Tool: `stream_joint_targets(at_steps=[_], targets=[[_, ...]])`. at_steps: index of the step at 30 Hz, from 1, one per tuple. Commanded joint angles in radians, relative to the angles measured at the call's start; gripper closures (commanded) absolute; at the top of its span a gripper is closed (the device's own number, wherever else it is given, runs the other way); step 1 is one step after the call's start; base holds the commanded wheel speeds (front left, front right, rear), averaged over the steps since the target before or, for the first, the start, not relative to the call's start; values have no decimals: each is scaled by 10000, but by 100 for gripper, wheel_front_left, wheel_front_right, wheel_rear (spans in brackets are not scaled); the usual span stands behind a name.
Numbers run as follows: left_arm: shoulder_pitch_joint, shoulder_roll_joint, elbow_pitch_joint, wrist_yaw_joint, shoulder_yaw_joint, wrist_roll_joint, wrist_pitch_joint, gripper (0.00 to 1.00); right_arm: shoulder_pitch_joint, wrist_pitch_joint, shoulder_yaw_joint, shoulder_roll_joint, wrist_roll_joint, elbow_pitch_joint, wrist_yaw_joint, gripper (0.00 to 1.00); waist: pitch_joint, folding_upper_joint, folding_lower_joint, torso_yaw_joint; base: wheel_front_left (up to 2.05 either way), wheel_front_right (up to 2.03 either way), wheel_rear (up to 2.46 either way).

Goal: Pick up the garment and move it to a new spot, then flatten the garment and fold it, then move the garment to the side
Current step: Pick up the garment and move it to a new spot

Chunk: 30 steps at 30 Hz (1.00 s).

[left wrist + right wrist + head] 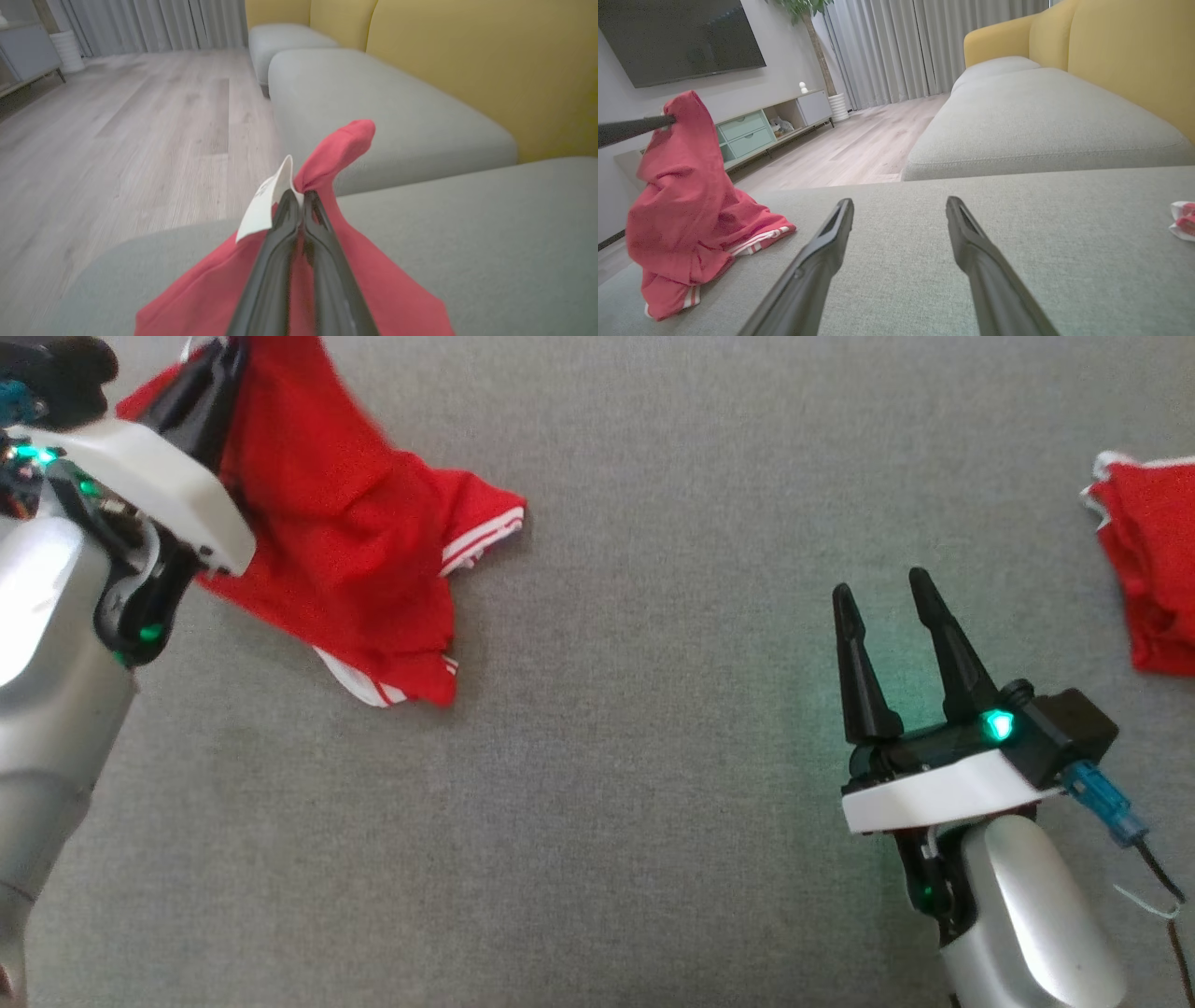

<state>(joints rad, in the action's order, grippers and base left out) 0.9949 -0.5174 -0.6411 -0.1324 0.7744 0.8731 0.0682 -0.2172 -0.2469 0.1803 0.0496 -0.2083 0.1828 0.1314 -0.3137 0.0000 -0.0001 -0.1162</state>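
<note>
On the grey cushion (653, 756), upper left of my head view: the red garment (345, 551), partly lifted. Its lower part, with the white-striped hems (481, 537), lies bunched on the cushion. Its upper part is drawn up into a peak.

Left end effector (299, 197) is clamped together on that peak, cloth pinched between the two dark fingers, a fold of red standing up past the tips. A white tag (266, 200) sticks out of the garment beside the fingertips. The left forearm comes in from the garment's left, fingers pointing over the cloth toward the top of the head view.

Right end effector (881, 581) is well apart from the garment, on its right. Its fingers are spread with nothing between them, leaning slightly left over bare cushion.

Edges: just past the garment, on the side away from the right arm, the cushion rounds off and wooden floor (140, 116) lies beyond. A wide stretch of bare cushion lies between the garment and the right end effector. Farther right of the garment, at the frame edge, I note a second red cloth (1153, 569) with white trim. A yellow backrest (1134, 56) stands well apart from the garment.
</note>
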Motion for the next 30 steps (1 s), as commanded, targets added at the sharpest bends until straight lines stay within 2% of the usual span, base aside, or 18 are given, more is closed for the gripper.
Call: stream_joint_targets(at_steps=[1, 10, 16, 23, 30], targets=[[598, -358, 436, 18, -500, 127, -524, 100, 12, -105, 227, 7, -103, -207, -7, 0, 439, 0, 1, -22, 0, 0, 0], [717, -110, 2107, 158, -592, -282, -2217, 100, 275, -136, 238, 7, -350, -89, -7, 0, 1240, 0, 1, 316, 0, 0, 0], [828, -7, 2929, 508, -482, -541, -2210, 100, 311, -143, 290, 7, -503, -132, -7, 0, 1322, 0, 1, 839, 0, 0, 0], [1401, 85, 3507, 966, -407, -1065, -2210, 100, 204, -147, 447, 7, -814, -391, -7, 0, 976, 0, 1, 1912, 0, 0, 0], [2397, 382, 3690, 880, -90, -1795, -2373, 100, 50, -148, 551, 7, -1192, -578, -7, 0, 485, 0, 1, 3012, 0, 0, 0]])
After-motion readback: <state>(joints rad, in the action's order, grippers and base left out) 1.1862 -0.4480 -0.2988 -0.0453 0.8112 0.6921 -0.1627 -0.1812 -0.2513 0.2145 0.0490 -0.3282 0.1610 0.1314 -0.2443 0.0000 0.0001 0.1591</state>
